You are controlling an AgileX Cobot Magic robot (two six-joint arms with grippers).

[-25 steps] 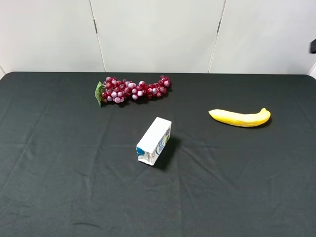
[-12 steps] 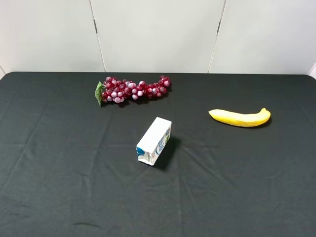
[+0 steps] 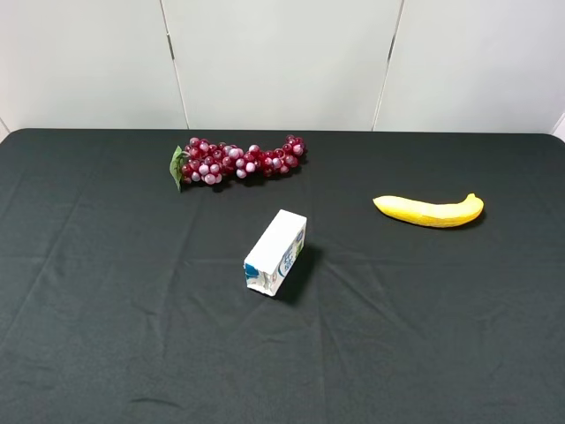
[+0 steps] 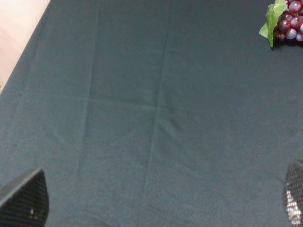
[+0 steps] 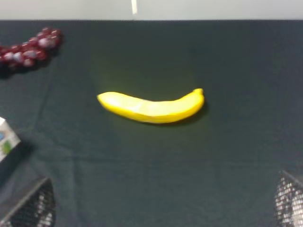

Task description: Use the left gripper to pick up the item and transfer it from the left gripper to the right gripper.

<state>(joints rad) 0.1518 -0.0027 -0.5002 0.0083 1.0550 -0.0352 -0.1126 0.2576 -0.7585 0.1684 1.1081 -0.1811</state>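
Observation:
The yellow banana [image 3: 429,211] lies flat on the black cloth at the right, stem tip pointing right. It also shows in the right wrist view [image 5: 151,107]. Neither arm shows in the exterior high view. My left gripper [image 4: 158,203] is open over bare cloth at the left of the table, with one fingertip [image 4: 23,198] in each lower corner of its view. My right gripper [image 5: 158,208] is open and empty, hanging short of the banana, its fingertips [image 5: 28,205] wide apart.
A red grape bunch [image 3: 238,159] with a green leaf lies at the back left of centre; its leaf end shows in the left wrist view [image 4: 283,21]. A white-and-blue carton [image 3: 276,252] lies on its side in the middle. The black cloth [image 3: 132,336] covers the table.
A dark part at the right edge of the exterior high view one second ago has gone out of view. The banana, grapes and carton have not moved.

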